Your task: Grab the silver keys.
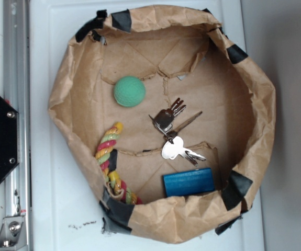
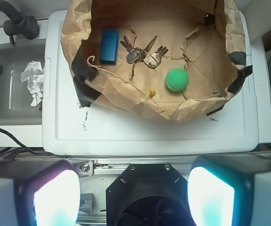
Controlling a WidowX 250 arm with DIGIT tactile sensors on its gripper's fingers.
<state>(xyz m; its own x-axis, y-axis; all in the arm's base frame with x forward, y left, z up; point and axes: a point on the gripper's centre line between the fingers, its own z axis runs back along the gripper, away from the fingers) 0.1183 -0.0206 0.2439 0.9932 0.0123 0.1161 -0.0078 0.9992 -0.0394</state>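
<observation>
What I see: the silver keys point(image 1: 172, 135), a small shiny bunch joined together.
Look: bright metal. One key has a round, clover-like head, and it lies lowest in my exterior view.
Pose: I see them lying flat and spread out like a fan, some pointing up and right, one pointing down and right.
Place: near the middle of the floor of the brown paper bowl point(image 1: 77, 94).
From my wrist view: the keys point(image 2: 142, 54) look small and far off.
</observation>
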